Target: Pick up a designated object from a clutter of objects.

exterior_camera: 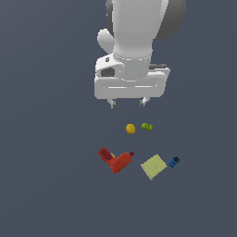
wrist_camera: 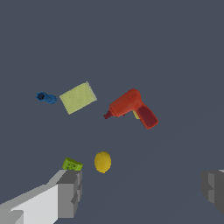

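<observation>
The yellow ball [exterior_camera: 130, 128] lies on the grey floor, also seen in the wrist view [wrist_camera: 103, 162]. Beside it, toward the exterior view's right, lies the small lime-green piece [exterior_camera: 146, 126], also in the wrist view [wrist_camera: 72, 164]. My gripper [exterior_camera: 127, 102] hangs open and empty above and behind the ball, apart from it. In the wrist view its fingers [wrist_camera: 70, 192] stand wide apart, and the ball sits near one of them. The red-orange drill [exterior_camera: 116, 160], the pale yellow-green square [exterior_camera: 153, 166] and the tiny blue piece [exterior_camera: 173, 162] lie nearer the camera.
The drill [wrist_camera: 131, 108], square [wrist_camera: 78, 97] and blue piece [wrist_camera: 46, 97] also show in the wrist view, past the ball. The dark grey floor [exterior_camera: 46, 185] spreads all around.
</observation>
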